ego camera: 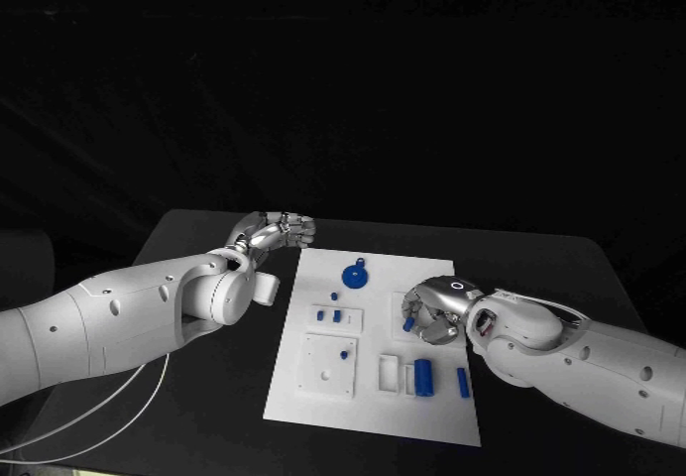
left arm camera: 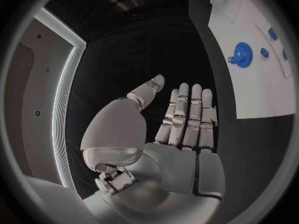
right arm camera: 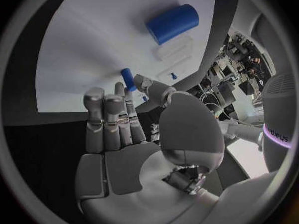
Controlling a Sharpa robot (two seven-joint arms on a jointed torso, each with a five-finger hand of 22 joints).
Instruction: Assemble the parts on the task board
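Standing over the black table (ego camera: 186, 238), both arms are working around the white board (ego camera: 375, 397) that lies in its middle, and I place everything else by that board.

On the board's right side the right hand (ego camera: 433, 315) hangs low over the plate, and the head view shows a small blue peg (ego camera: 409, 323) at its fingertips. From the right wrist view the thumb and a finger seem to close on that peg (right arm camera: 127, 78), so I judge the hand holds it, though the grip is partly hidden. The left hand (ego camera: 272, 234) waits off the board's far left corner, over bare table; its wrist view shows the fingers (left arm camera: 187, 115) straight and side by side with the thumb apart, holding nothing.

Going down in size on the board: a blue gear (ego camera: 355, 273) sits near the far edge, a blue cylinder (ego camera: 423, 377) lies near the near right corner, beside a thinner blue bar (ego camera: 463, 382), and two short blue pieces (ego camera: 329, 315) stand in a raised white block left of centre. Nearer than that, another white block (ego camera: 327, 365) shows holes that look unfilled.

By my reckoning the job is early to midway: a few pieces look seated, the cylinder and bar still lie loose, and the peg has yet to go in.
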